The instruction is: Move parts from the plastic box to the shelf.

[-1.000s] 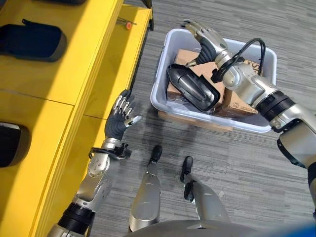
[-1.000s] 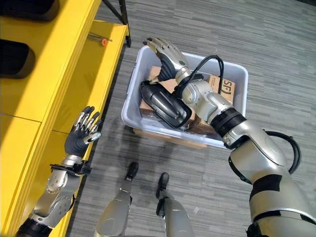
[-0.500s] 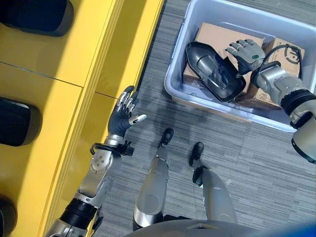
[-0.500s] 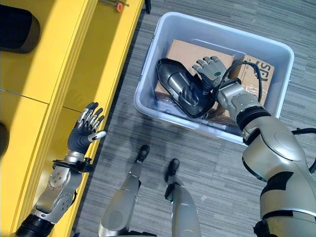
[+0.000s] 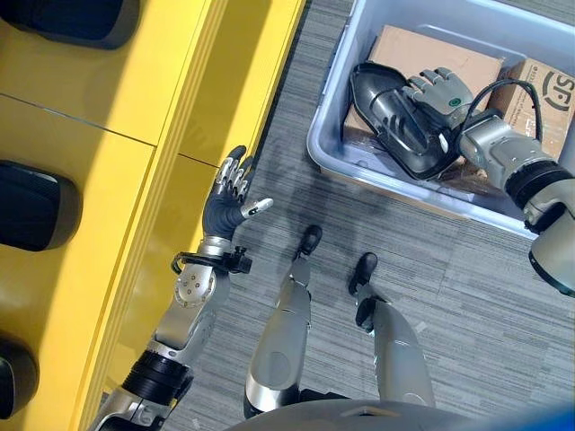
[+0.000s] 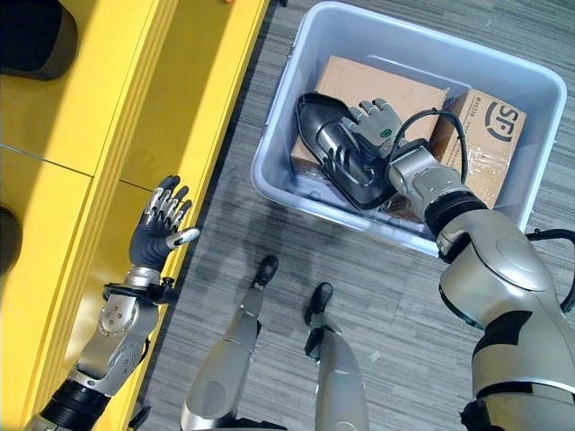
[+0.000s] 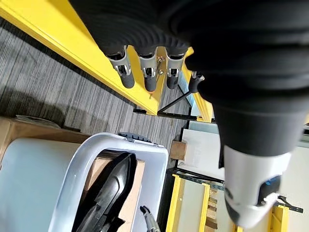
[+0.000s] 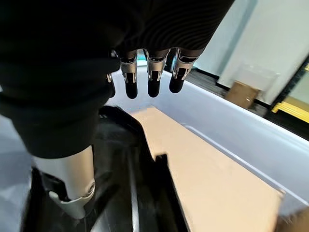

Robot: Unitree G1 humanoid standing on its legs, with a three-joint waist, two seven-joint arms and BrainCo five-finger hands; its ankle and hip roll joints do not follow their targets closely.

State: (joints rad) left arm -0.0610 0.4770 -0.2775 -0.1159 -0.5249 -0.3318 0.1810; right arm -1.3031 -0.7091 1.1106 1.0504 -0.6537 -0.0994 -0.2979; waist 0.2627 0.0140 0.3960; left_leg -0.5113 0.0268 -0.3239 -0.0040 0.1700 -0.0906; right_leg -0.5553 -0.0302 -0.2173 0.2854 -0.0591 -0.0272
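The black part [image 6: 346, 166], a long moulded shell with a dished inside, lies tilted in the plastic box [image 6: 278, 193] at the upper right of the right eye view, resting on a flat brown carton [image 6: 400, 90]. A second carton [image 6: 490, 144] stands beside it toward the box's right wall. The right hand [image 6: 377, 130] lies over the part's upper edge with its fingers [image 8: 149, 79] reaching out nearly straight; the right wrist view shows them extended above the black shell with the thumb [image 8: 67, 191] low beside it, and nothing is clasped. Whether the palm touches the part cannot be told.

The box stands on a brown carton on the grey carpet floor [image 5: 467, 296], near the yellow shelf [image 5: 117, 162] that fills the left of the left eye view. On the shelf lie dark parts [image 5: 31, 206] along the left edge, well apart from one another.

The left hand [image 5: 226, 202] is raised beside the shelf's edge in the middle left, fingers straight and spread, holding nothing. Its wrist view looks past the fingertips [image 7: 149, 82] to the shelf edge, the box rim and the part's end, and beyond them to a room corner with yellow frames [image 7: 203, 203] that the head views leave out.
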